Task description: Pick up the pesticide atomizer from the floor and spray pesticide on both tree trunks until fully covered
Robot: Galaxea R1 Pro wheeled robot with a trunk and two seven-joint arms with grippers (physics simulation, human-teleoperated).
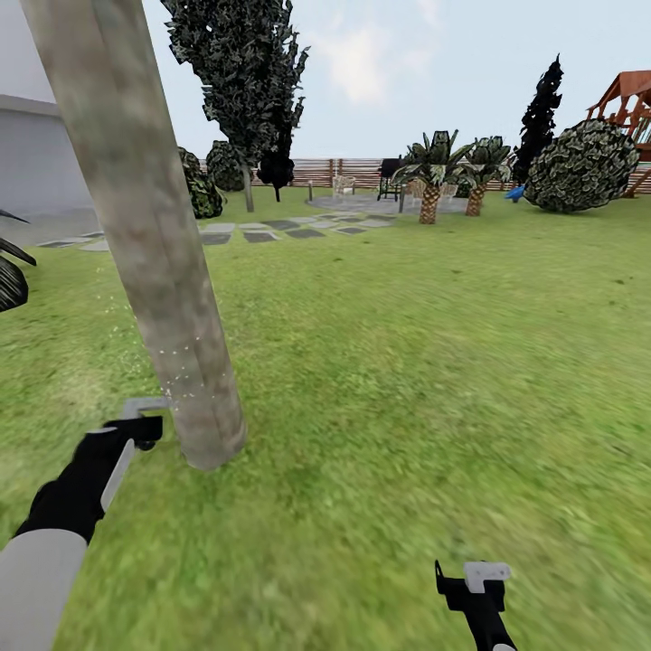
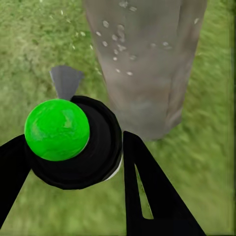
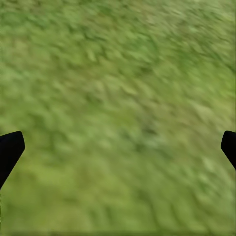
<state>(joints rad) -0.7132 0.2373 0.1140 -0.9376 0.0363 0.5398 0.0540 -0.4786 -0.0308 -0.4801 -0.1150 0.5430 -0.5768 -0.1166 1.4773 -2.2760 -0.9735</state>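
Atomizer [image 2: 69, 140]: your left tool [image 2: 73, 162] has its fingers closed around the black body, the green cap toward the wrist camera and the grey nozzle aimed at the tree trunk [image 1: 145, 235]. In the head view, that tool [image 1: 136, 425] sits low, just beside the trunk's base. Pale droplets fleck the bark near the nozzle; higher bark looks dry, as far as can be judged. Your right tool [image 1: 475, 579] hangs over the lawn [image 1: 434, 362], fingers spread wide, holding nothing.

Risks:
- Nozzle is very near the bark. Any drift inward could knock the atomizer against the trunk and twist it in the grip.
- Staying low would leave the upper trunk uncovered.
- Second tree is not identifiable here; coverage there looks pending.
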